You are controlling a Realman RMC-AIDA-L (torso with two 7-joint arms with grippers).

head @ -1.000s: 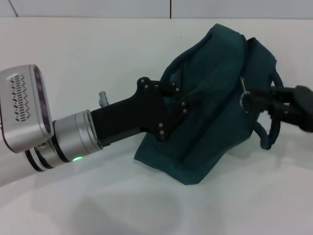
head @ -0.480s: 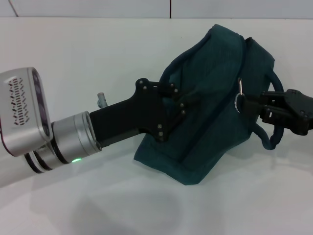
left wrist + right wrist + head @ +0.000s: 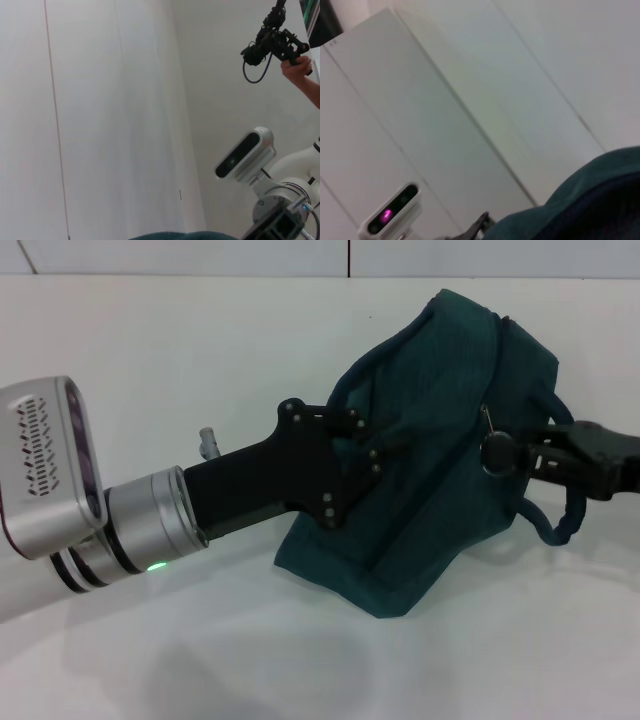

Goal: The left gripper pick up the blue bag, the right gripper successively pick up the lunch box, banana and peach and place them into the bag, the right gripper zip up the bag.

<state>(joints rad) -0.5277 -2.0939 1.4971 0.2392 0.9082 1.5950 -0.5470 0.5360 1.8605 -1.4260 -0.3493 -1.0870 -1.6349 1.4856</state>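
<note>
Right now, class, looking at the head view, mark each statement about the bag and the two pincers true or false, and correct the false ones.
1. The dark teal-blue fabric bag rests on the white table. True.
2. The left pincer hangs clear of the bag. False: it is against the bag's side.
3. The right pincer is at the metal ring zipper pull. True.
4. A banana lies beside the bag. False: none is visible.
</note>
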